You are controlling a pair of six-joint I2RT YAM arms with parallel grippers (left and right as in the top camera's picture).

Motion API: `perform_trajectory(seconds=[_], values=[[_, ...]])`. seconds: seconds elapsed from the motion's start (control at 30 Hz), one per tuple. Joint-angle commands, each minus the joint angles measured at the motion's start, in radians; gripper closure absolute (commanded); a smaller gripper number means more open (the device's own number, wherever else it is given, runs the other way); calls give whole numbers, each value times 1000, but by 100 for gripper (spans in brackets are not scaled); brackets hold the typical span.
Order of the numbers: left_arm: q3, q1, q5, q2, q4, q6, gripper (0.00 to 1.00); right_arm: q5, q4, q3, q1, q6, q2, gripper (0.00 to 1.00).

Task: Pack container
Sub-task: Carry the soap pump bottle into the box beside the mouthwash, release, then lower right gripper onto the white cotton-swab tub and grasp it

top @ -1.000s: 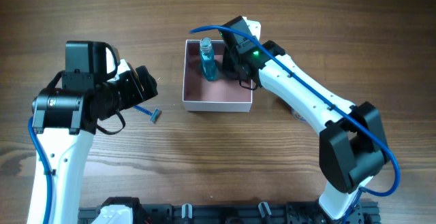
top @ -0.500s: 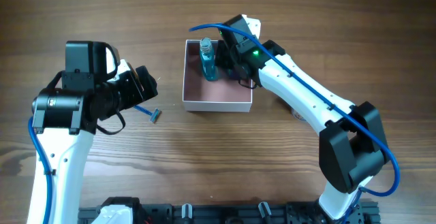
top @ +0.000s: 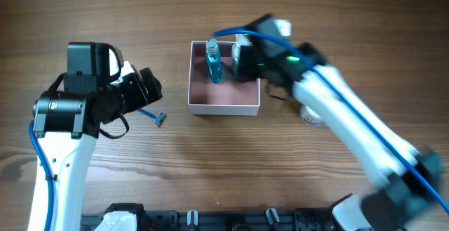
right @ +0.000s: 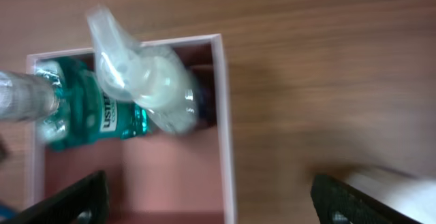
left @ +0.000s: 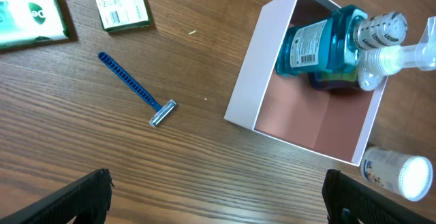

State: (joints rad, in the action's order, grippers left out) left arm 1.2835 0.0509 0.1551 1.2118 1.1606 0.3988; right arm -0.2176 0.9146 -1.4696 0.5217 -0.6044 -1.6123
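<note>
Blue razor [left: 133, 84] on wooden table [left: 102, 163], two white-and-green packets [left: 119, 3] near it, white-capped bottle [left: 395, 173] standing upright

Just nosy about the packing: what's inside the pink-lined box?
A teal mouthwash bottle and a dark pump-top bottle, together at one wall. The box floor beside them is visible.

Light even and soft from above: wood table [top: 105, 13] moderately bright, only faint short shadows under the left arm [top: 66, 119] and along the container [left: 261, 74] wall. Overhead view sharp on the left, but the right arm [top: 351, 129] is smeared into streaks; right wrist view blurred throughout, clear pump bottle [right: 146, 81] a pale smudge. Left wrist view crisp, glare blowing out the white cap [left: 411, 176] at lower right.
</note>
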Motion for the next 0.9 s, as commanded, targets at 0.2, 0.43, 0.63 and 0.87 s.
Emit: perform_trajectory(seconds=[0.2,0.43,0.63,0.87], values=[[18,4,5,0,-4,-2,0,56,380,-2,-372,-23,177,0],[18,4,5,0,-5,-2,0,179,405,90,-466,26,68,0],[18,4,5,0,-5,-2,0,204,365,111,-467,28,-72,0],[18,4,5,0,-5,-2,0,220,322,118,-467,29,-196,0]])
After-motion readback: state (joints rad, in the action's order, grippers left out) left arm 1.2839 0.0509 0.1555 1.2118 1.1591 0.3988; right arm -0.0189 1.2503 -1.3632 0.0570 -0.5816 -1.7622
